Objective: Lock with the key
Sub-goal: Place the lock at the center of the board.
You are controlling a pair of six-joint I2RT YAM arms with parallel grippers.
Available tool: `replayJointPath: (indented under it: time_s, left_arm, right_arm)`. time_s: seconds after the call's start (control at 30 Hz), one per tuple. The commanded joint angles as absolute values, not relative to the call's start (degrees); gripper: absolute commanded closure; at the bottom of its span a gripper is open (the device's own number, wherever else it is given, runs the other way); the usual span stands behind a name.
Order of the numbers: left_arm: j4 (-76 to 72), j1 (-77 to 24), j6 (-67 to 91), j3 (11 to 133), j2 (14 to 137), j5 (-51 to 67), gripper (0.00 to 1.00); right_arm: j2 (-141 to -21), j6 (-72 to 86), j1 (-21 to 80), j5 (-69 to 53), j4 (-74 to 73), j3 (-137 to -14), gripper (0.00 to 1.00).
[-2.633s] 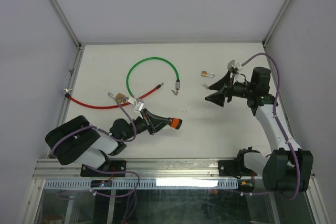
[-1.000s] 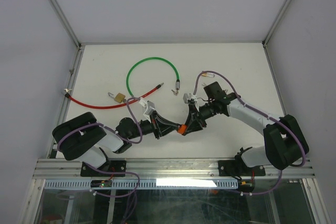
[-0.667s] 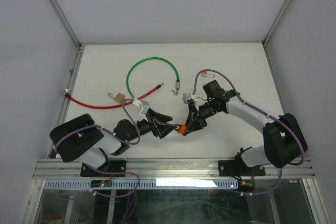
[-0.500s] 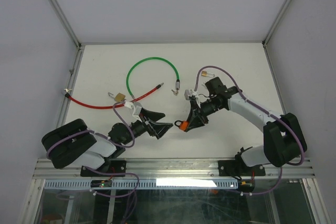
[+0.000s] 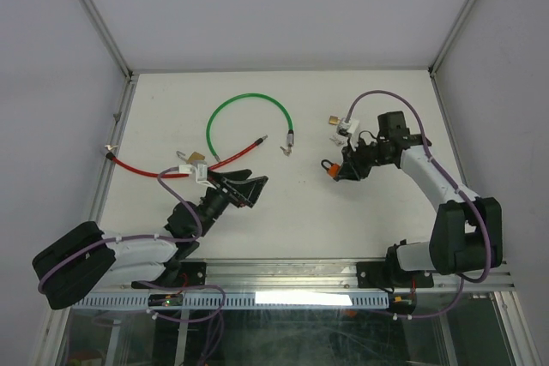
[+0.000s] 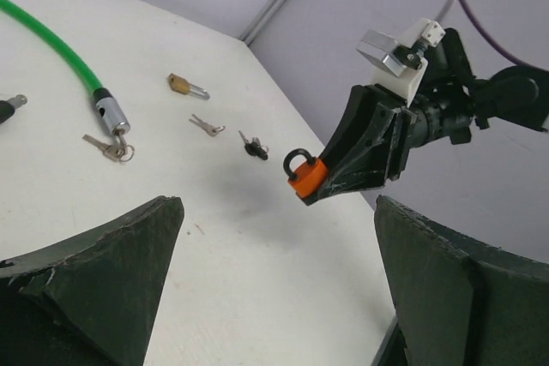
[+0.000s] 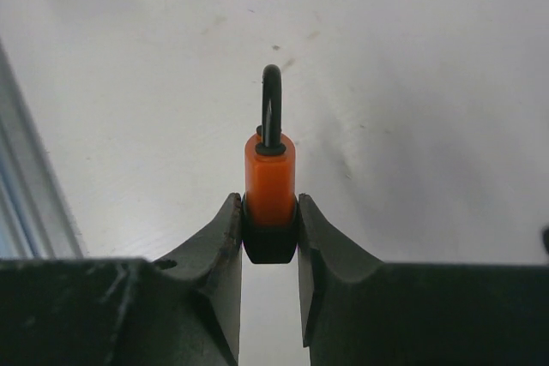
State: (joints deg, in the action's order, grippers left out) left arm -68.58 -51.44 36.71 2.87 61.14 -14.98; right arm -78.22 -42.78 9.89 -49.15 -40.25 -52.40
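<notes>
An orange padlock (image 7: 269, 179) with a black shackle and black base is pinched at its base between my right gripper's fingers (image 7: 219, 250), shackle pointing away from the wrist. In the top view the padlock (image 5: 330, 171) hangs in the right gripper (image 5: 337, 171) right of the table's middle. My left gripper (image 5: 244, 184) stands wide open and empty at the near left. From the left wrist I see the padlock (image 6: 305, 177) ahead in the right gripper (image 6: 330, 184). Small keys (image 6: 208, 126) and a black-headed key (image 6: 253, 145) lie on the table beyond my left gripper (image 6: 274, 297).
A green cable loop (image 5: 249, 117) lies at the far middle and a red cable (image 5: 146, 171) at the left, with a brass padlock (image 5: 197, 159) between them. A key ring (image 5: 286, 150) lies by the green cable's end. A small brass padlock (image 6: 183, 85) with a silver shackle lies further back.
My left gripper opened, let go of the orange padlock and drew back to the left. My right gripper closed on the padlock and carried it right and farther back.
</notes>
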Motion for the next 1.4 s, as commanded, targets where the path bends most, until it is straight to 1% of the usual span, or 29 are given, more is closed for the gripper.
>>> replayJointPath:
  time_s: [0.0, 0.27, 0.63, 0.8, 0.87, 0.97, 1.2, 1.37]
  left_arm:
    - [-67.96, -51.95, 38.27, 2.44, 62.31, -18.64, 0.01]
    - [-67.08, -51.95, 38.98, 2.71, 62.58, -19.43, 0.01]
    - [-66.87, -51.94, 40.06, 2.39, 62.79, -20.47, 0.01]
    - [-66.67, -51.94, 40.75, 2.44, 63.14, -20.40, 0.01]
    - [-66.62, -51.94, 40.78, 2.41, 63.19, -20.39, 0.01]
    - [-66.56, -51.94, 41.06, 2.34, 63.11, -20.39, 0.01]
    - [-66.99, -51.94, 42.35, 2.29, 64.18, -19.66, 0.01]
    - [-67.63, -51.99, 42.28, 2.14, 64.43, -19.25, 0.01]
  right_arm:
    - [-74.65, -36.60, 6.36, -37.48, -34.12, -54.37, 0.99]
    - [-76.86, -31.11, 2.75, -24.46, -29.41, -53.72, 0.96]
    - [-85.57, -28.04, 2.29, -17.60, -30.87, -56.05, 0.90]
    - [-87.56, -27.63, 2.29, -16.20, -30.67, -56.34, 0.86]
    - [-87.70, -27.52, 2.33, -15.62, -30.23, -56.34, 0.84]
    - [-87.64, -27.19, 2.31, -14.53, -29.31, -56.15, 0.74]
    - [-87.41, -26.60, 2.31, -10.76, -27.13, -55.92, 0.59]
    - [-85.44, -26.29, 1.88, -9.42, -25.89, -55.51, 0.57]
